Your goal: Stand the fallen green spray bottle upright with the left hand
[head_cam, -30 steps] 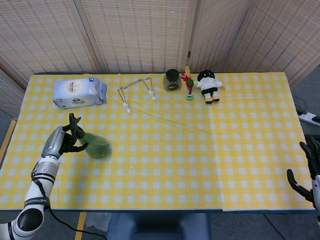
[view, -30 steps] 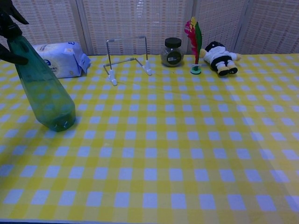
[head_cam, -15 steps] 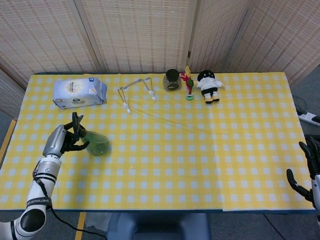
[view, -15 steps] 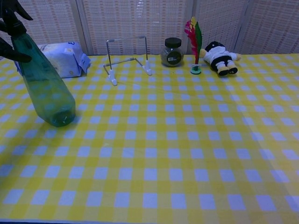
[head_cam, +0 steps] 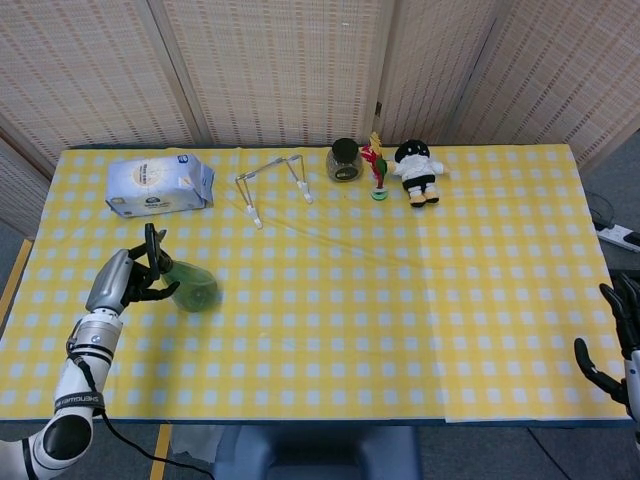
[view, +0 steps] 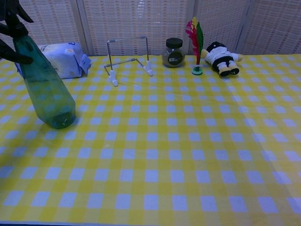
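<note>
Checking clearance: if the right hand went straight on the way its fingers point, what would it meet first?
Nothing that shows. The right hand sits off the table's right edge, fingers pointing roughly up the frame; that line looks free, though depth is unclear.

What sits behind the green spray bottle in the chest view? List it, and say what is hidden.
Behind the green spray bottle lies a blue-and-white wipes pack on the checked tablecloth. The bottle covers the pack's left end. The left hand grips the bottle's neck, hiding the sprayer head.

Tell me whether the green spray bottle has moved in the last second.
Yes. The green spray bottle has tipped more upright in the left hand; in the chest view its base has drawn back toward the blue wipes pack and its neck stands steeper.
</note>
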You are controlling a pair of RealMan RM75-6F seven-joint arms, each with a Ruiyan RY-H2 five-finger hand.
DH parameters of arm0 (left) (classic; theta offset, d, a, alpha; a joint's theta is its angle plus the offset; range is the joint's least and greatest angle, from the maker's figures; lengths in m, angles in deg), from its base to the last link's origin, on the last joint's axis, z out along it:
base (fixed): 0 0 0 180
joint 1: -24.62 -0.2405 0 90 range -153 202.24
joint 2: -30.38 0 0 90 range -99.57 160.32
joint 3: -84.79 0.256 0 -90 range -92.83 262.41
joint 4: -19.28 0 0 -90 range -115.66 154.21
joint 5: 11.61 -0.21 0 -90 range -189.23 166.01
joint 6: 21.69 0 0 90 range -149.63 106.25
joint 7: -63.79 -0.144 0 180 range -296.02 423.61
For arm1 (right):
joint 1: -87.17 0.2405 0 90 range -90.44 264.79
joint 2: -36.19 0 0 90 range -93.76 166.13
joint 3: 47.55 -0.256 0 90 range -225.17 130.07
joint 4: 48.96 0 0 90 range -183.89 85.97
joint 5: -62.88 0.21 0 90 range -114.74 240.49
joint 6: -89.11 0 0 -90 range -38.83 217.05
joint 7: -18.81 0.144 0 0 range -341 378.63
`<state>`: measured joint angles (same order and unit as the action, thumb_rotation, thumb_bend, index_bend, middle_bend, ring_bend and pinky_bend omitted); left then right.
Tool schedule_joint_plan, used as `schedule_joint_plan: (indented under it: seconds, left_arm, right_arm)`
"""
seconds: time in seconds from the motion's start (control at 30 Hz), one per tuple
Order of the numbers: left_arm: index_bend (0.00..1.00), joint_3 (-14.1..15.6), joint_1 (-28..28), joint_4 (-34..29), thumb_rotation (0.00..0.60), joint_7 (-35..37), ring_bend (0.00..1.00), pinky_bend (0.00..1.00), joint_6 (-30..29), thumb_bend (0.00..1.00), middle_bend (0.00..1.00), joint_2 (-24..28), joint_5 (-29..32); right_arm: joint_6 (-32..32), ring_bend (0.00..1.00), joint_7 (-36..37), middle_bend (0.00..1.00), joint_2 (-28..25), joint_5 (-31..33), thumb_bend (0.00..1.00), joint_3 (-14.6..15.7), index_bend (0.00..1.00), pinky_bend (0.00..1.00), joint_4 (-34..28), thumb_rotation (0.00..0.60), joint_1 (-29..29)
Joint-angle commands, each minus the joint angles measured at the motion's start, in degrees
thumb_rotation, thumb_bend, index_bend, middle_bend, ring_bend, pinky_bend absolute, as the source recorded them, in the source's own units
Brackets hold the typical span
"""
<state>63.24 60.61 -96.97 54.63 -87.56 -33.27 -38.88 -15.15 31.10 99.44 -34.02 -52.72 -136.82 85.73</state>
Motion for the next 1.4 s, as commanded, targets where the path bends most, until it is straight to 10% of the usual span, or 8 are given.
schedule_joint_plan:
  seconds: [0.03,0.37,0.97,1.3,1.4]
  left_arm:
    - [0.44,0.0,0.0,0.1,0.600,0.3,1.00,1.00,0.2,0.47,1.00,0.2,0.0]
    - [0.29,0.1,-0.3,-0.2,0.600,1.8,1.00,1.00,0.7,0.28,1.00,1.2,-0.7]
    - [0.23,2.4,-3.1,0.5,0.600,3.4,1.00,1.00,-0.1,0.24,1.00,4.1,-2.1]
    - [0.28,14.9,-17.1,8.5,0.600,2.9,0.97,1.00,-22.2,0.24,0.98,1.2,-30.3]
    - [0.30,20.7,-21.8,12.2,0.600,5.8,0.61,0.73,-25.8,0.24,0.70,0.6,-40.2]
  right_arm:
    - [0.0,0.00,0.0,0.00,0.0,0.0,0.46,0.0,0.00,0.00,0.0,0.600,0.0]
    - [0.2,0.00,-0.3,0.00,0.1,0.0,0.46,0.1,0.00,0.00,-0.1,0.600,0.0]
    - [0.1,0.00,-0.4,0.00,0.1,-0.1,0.46,0.1,0.00,0.00,-0.1,0.600,0.0]
    - [0.2,0.00,-2.0,0.00,0.6,-0.8,0.46,0.4,0.00,0.00,-0.1,0.600,0.0]
    - [0.9,0.00,-4.0,0.00,1.4,-0.8,0.46,0.3,0.00,0.00,0.0,0.600,0.4]
